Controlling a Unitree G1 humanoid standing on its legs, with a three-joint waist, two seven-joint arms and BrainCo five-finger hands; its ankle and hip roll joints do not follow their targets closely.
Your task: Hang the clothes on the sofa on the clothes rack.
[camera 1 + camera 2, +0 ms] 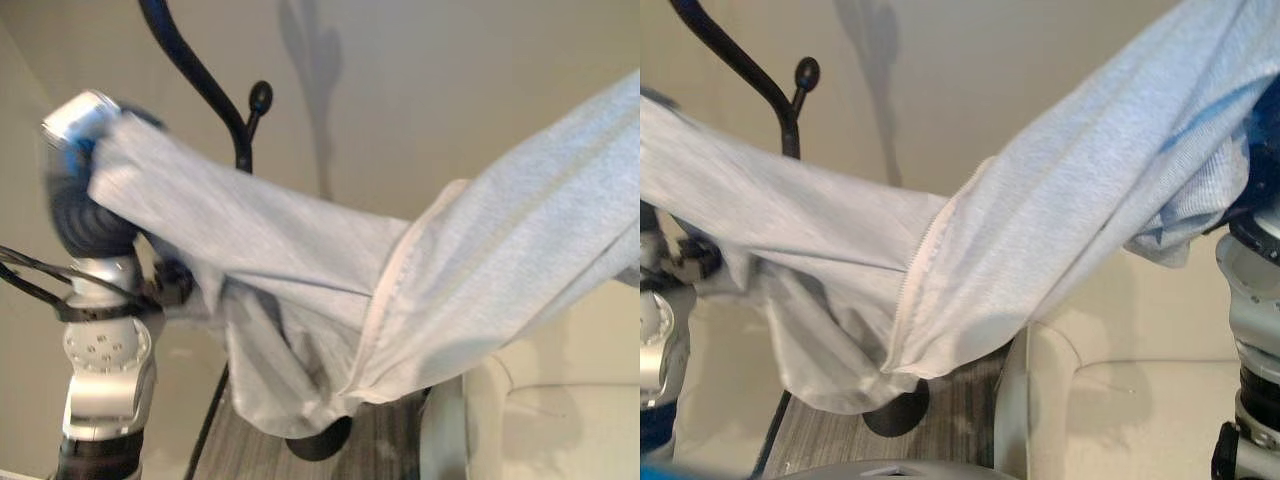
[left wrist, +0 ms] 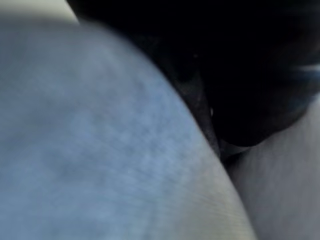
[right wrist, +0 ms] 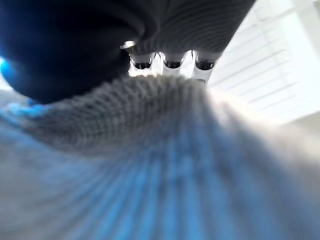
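Left eye view: grey zip-up jacket (image 1: 420, 290) stretched between two raised hands.

Left hand (image 1: 85, 190) clutches one end of the garment up by the black coat rack (image 1: 205, 80), cloth draped over it; right hand (image 3: 170, 60) has its fingers curled into the ribbed hem. Jacket sags in the middle, zipper edge hanging above the rack's round base (image 1: 898, 410), beside the cream sofa (image 1: 1120, 400).

A light grey zip-front garment (image 1: 400, 300) is stretched across in front of a black metal clothes rack (image 1: 215, 90). Its left end is draped over the raised left hand (image 1: 85, 175). A cream sofa (image 1: 540, 420) is seen below.
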